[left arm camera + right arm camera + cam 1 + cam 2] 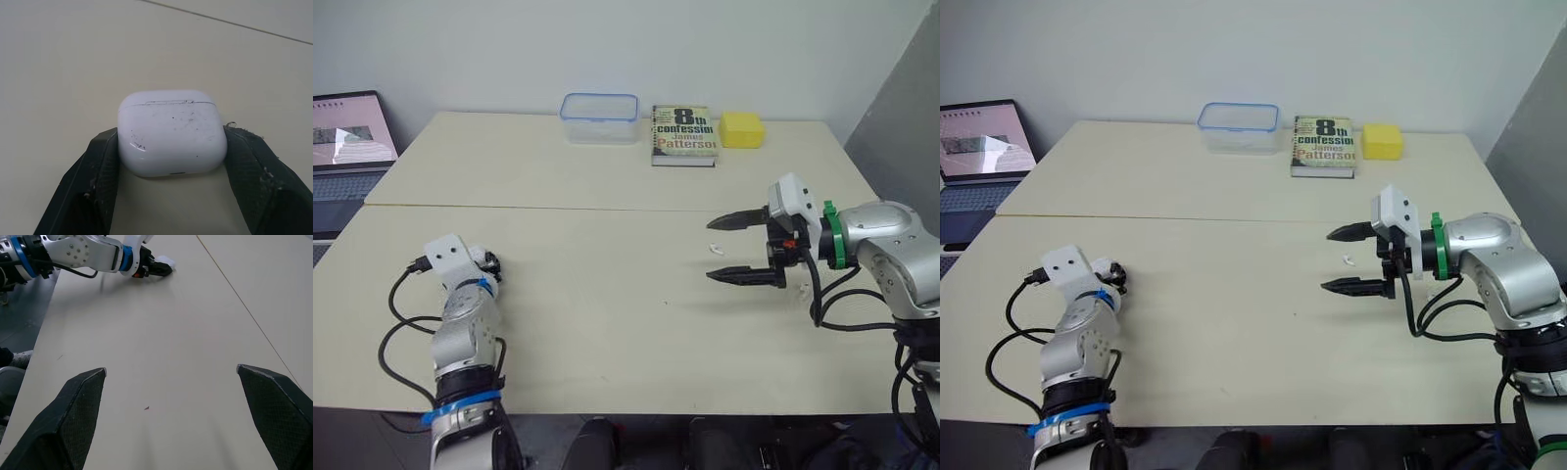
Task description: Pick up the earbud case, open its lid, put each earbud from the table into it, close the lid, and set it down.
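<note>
The left gripper (493, 263), at the near left of the table (607, 323), has its 2 fingers (100, 166) clamped on the sides of the earbud case (171, 132), whose lid is closed with its seam at the end away from them. The right gripper (1326, 260) hangs at the right with fingers wide apart, just beside 1 earbud (716, 249) and well apart from the case, so it is likely the nearer arm for that earbud.

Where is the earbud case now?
In the left wrist view the earbud case sits between the fingers of the left gripper, lid shut, at the table's near left part.
</note>
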Motion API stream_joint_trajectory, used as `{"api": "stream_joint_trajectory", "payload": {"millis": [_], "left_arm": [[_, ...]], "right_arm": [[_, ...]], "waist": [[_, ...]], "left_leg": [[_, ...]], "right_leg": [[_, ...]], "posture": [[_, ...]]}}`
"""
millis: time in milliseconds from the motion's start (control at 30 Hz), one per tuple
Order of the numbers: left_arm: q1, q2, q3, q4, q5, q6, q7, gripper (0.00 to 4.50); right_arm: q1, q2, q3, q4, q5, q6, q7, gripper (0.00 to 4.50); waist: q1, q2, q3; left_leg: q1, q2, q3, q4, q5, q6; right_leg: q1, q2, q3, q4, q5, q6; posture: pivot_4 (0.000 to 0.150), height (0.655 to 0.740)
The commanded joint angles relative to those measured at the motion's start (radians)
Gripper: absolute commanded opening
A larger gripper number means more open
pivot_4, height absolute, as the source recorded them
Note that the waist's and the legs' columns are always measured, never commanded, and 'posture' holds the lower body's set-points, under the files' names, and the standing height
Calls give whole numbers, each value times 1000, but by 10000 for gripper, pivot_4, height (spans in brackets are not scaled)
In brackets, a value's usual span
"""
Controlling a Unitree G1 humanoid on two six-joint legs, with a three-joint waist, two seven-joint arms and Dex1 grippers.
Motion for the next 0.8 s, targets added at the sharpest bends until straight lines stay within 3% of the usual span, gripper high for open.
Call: {"api": "stream_joint_trajectory", "payload": {"millis": [33,200,367,633,800], "left_arm": [[58,48,-177,-163,-35,-99,-319,27714],[120,77,-357,-258,-62,-237,-639,27714],[94,87,-494,-232,-32,-443,-880,27714],[-12,31,-562,-133,-31,-704,-1068,27714],[-31,16,-576,-95,-24,-806,-1115,27714]], "right_arm": [[55,-48,-83,-82,53,59,-20,45000],[184,-71,-186,-202,177,219,-98,45000],[233,-38,-227,-291,316,412,-236,45000],[145,120,-235,-250,570,829,-513,45000],[92,253,-258,-180,660,960,-642,45000]], "waist": [[11,0,0],[18,0,0],[7,1,0],[5,1,0],[0,2,1]], "left_leg": [[-1,0,0,0,0,0],[-1,0,1,0,0,0],[0,2,3,0,0,1],[-1,2,3,0,-1,2],[-1,2,2,0,-1,3]], "right_leg": [[0,-1,0,0,0,0],[-1,-2,2,-1,0,-1],[-1,-2,2,-1,0,-3],[-1,2,2,-1,0,-2],[-1,3,2,-1,0,-2]], "posture": [[1500,7400],[1500,7400],[1500,7400],[1500,7400],[1500,7400]]}}
